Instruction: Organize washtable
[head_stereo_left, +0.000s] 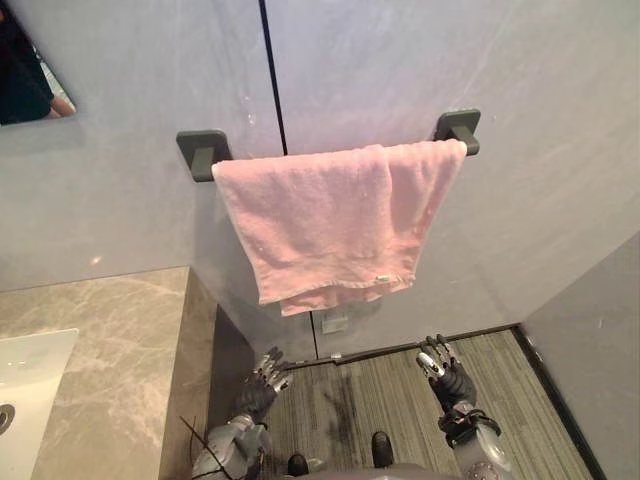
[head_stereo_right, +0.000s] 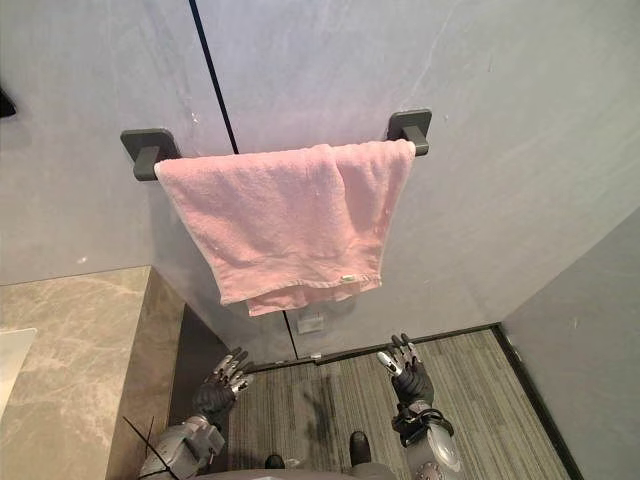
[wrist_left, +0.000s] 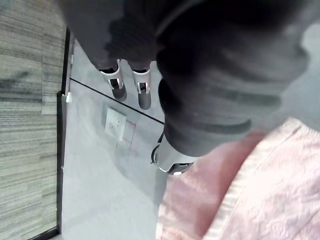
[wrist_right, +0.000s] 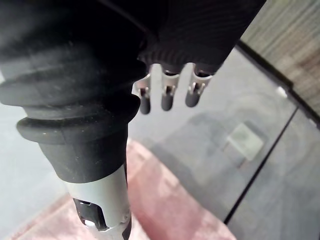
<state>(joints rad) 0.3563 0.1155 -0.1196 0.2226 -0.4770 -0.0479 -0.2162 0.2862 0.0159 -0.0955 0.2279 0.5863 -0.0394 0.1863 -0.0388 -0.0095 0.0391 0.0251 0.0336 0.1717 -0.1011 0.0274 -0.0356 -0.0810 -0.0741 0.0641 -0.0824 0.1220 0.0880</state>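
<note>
One pink towel (head_stereo_left: 335, 225) is seen draped over a dark rail (head_stereo_left: 459, 128) fixed to a pale grey wall (head_stereo_left: 520, 90). It covers nearly the whole rail between the two end brackets. It hangs in doubled layers, with a loose fold bunched toward the rail's right end and an uneven lower hem carrying a small label. Beyond the rail's left end, a marbled desk (head_stereo_left: 110, 340) with a white basin (head_stereo_left: 30, 375) set into it is visible. Both hands are held low over the striped floor (head_stereo_left: 390, 405), well apart from the towel and beneath its hem. The left hand (head_stereo_left: 262, 385) is below the rail's left end and the right hand (head_stereo_left: 445, 372) below its right end. The fingers of each hand are loosely extended and slightly spread, and nothing is held in either. The towel is judged to be light, soft and limp, so no shape would be kept once it is lifted, and breakage is not a concern. It would probably slide off the smooth rail if it were pulled from one side alone. A hold is best taken by pinching the thick terry at both lower corners of the hem. Alternatively, the top fold could be pinched close to each rail end, so that the weight is shared evenly.
</note>
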